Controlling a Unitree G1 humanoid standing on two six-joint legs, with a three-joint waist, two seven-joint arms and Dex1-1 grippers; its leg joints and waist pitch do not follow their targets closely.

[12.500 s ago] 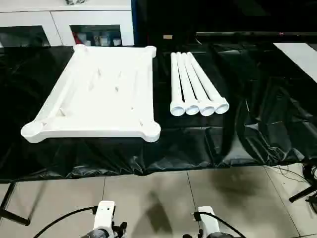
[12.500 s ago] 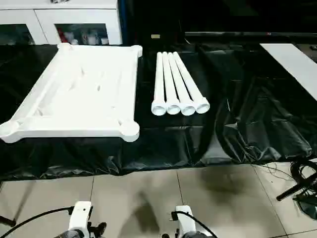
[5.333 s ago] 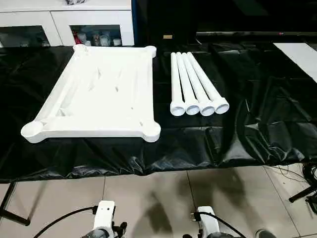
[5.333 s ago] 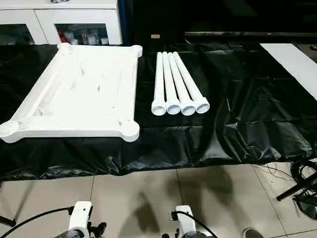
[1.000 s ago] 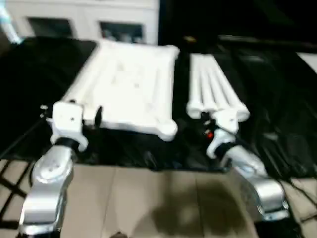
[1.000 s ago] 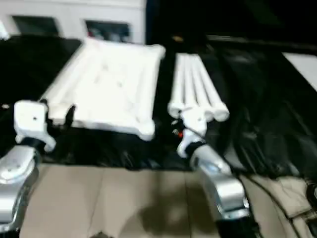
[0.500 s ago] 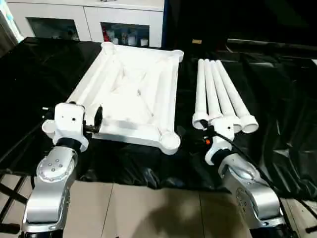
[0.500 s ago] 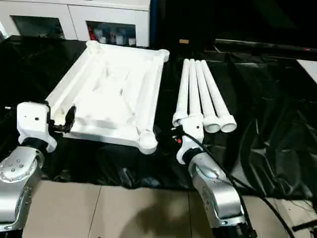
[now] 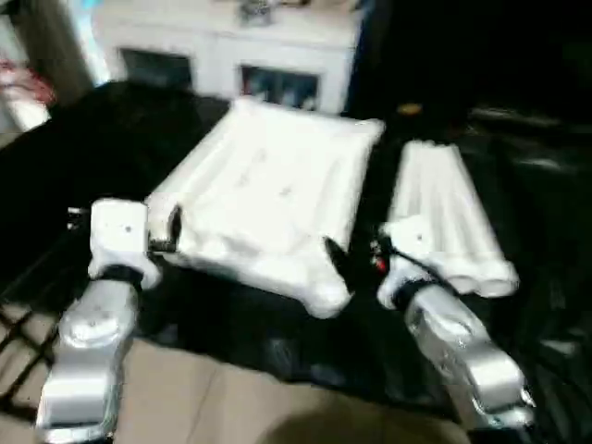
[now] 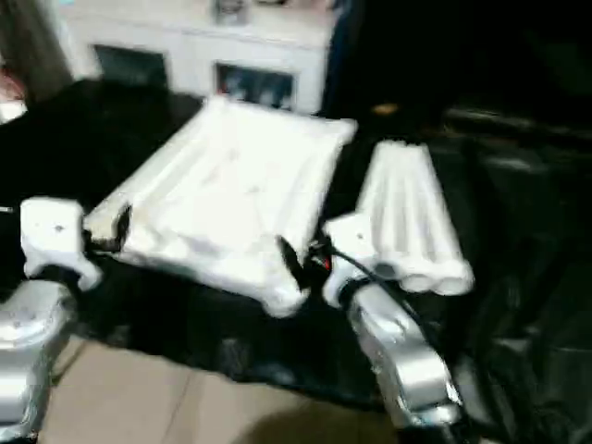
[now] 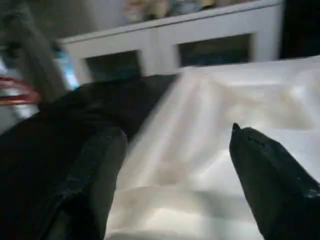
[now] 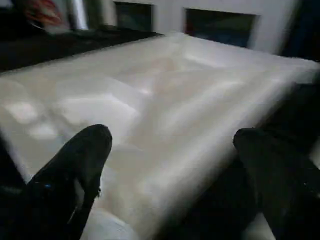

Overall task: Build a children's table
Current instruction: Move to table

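Left gripper (image 11: 170,170): fingers spread wide, nothing between them, aimed at the near-left corner of the table top (image 9: 268,199). Head view puts it just beside that corner; contact I can't confirm.

Right gripper (image 12: 175,170): also wide apart and empty, looking along the near-right corner and the rim of the top. In the head view its one visible black finger (image 9: 335,262) sits right at the rounded corner socket (image 9: 326,294).

The top lies underside up on the black plastic sheet (image 9: 92,139), ribs showing. Four white legs (image 9: 449,222) lie side by side just right of it, open ends toward the robot, close behind the right wrist. White cabinet (image 9: 231,46) at the back.

Risks, as I judge them:
- Both grippers straddle the near edge from outside. If they close on the rim unevenly, the top pivots on the slick sheet and skews away from the legs.
- Right forearm is close to the leg bundle. Any sideways sweep knocks the tubes, which roll easily on that film and may scatter or drop off the table edge.
- Sheet is loose and wrinkled; pushing the top bunches it and can drag the legs along.
- Head view is smeared, so corner alignment is uncertain; a finger could land on the socket rather than the rim and slip off the rounded plastic.
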